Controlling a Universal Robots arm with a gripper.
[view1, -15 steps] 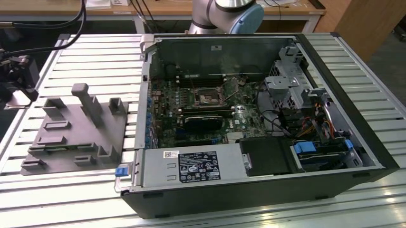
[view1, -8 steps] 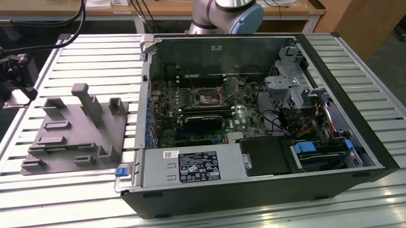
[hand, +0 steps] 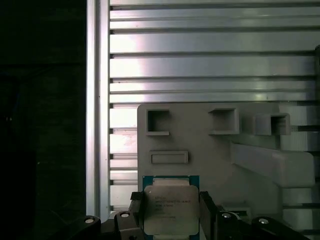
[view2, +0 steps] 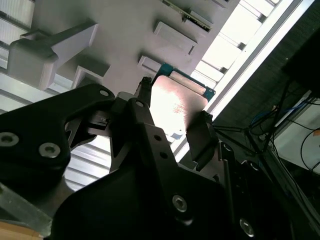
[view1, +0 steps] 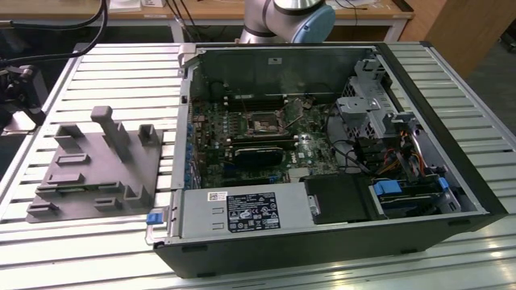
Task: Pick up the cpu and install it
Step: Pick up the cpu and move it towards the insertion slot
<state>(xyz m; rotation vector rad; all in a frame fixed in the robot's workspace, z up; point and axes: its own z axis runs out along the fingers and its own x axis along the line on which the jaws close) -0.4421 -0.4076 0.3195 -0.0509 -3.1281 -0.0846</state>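
Note:
In both wrist views the cpu (hand: 170,210) (view2: 177,105), a flat square chip with a silvery top plate and a green-blue rim, sits between the two dark fingers (hand: 206,212) of my gripper (hand: 171,216) (view2: 172,112). The fingers (view2: 201,136) press on its opposite edges, so the gripper is shut on it. Behind the cpu lies the grey fixture plate (hand: 200,140) (view2: 125,30) with its pockets and upright blocks. In the exterior view, the open computer case (view1: 451,181) lies on its side with the motherboard's dark square socket (view1: 264,124) exposed near the middle.
The grey fixture plate (view1: 96,169) rests on the slatted aluminium table (view1: 113,72), at the exterior view's left of the case. Inside the case are a power supply (view1: 241,211), drive cages (view1: 363,115) and cable bundles (view1: 403,157). The arm's base (view1: 290,18) stands behind the case.

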